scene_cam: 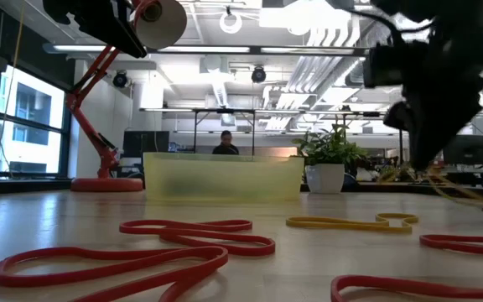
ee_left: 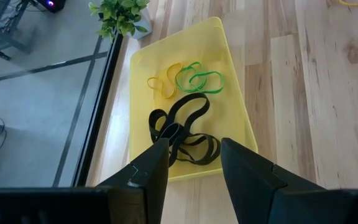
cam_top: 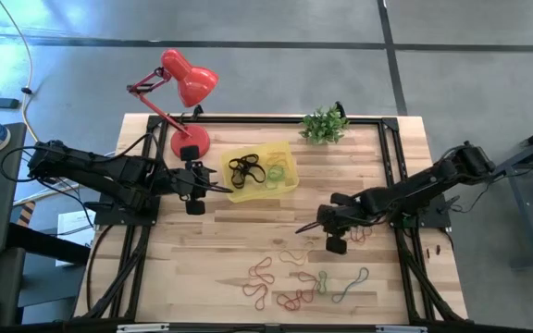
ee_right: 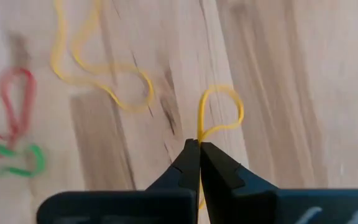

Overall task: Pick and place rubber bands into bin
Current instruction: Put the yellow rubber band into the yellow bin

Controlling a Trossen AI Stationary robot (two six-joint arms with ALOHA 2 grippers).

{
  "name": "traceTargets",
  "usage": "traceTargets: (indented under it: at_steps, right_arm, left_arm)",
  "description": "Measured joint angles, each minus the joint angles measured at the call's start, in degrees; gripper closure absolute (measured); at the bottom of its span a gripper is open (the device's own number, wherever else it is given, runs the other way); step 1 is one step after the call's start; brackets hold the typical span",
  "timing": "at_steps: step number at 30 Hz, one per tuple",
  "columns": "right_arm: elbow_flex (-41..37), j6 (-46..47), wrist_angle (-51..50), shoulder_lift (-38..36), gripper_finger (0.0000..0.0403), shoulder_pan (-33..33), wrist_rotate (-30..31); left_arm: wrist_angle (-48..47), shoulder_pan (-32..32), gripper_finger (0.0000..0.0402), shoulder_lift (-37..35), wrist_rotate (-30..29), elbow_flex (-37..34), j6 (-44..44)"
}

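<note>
The yellow bin (cam_top: 287, 190) stands at the table's far middle and holds black (ee_left: 182, 130), green (ee_left: 197, 78) and yellow (ee_left: 163, 84) rubber bands. My left gripper (cam_top: 218, 188) is open and empty at the bin's left end, its fingers over the black bands (cam_top: 245, 168). My right gripper (cam_top: 305, 227) is to the right of the middle, shut on a thin yellow rubber band (ee_right: 219, 115). Loose red (cam_top: 262, 273), tan (cam_top: 294, 256), blue (cam_top: 294, 298) and green (cam_top: 350, 287) bands lie flat on the near part of the table. My right gripper pinches the yellow band between its two fingertips (ee_right: 191, 155) at one spot of its strand (ee_right: 199, 134). A small loop of it stands out past the fingertips. The rest runs back under the fingers and is hidden. In the low view the fingertips are above the tabletop.
A red desk lamp (cam_top: 188, 88) stands at the far left corner, its base close behind my left gripper. A small potted plant (cam_top: 324, 125) stands at the far edge. Another yellow band (ee_right: 104, 81) lies on the wood near my right gripper. A person (scene_cam: 225, 143) sits far behind the table.
</note>
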Motion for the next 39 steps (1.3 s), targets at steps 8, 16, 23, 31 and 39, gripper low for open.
traceTargets:
  at_steps: [8, 16, 23, 31, 39]
  right_arm:
    - [0.09, -2.27, 7.25, -6.51, 0.0402, -1.74, 2.89]
    - [0.11, -5.41, 15.36, -11.14, 0.0403, -5.49, 5.48]
    - [0.15, -10.38, 25.23, -11.72, 0.0403, -10.3, 5.74]
    - [0.16, -15.4, 35.31, -11.72, 0.0403, -16.8, 7.77]
    - [0.21, -18.3, 42.43, -11.25, 0.0403, -22.05, 8.28]
  left_arm:
    - [0.02, 0.0, 0.0266, -0.01, -1.06, 0.0, -0.07]
    - [0.04, 0.01, 0.0266, 0.0, -1.09, 0.0, -0.59]
    - [0.09, 0.01, 0.0266, 0.0, -1.09, 0.0, -0.86]
    - [1.93, 0.01, 0.0266, 0.0, -1.09, 0.0, -0.97]
    - [4.1, 0.01, 0.0266, -0.02, -1.52, 0.0, -0.45]
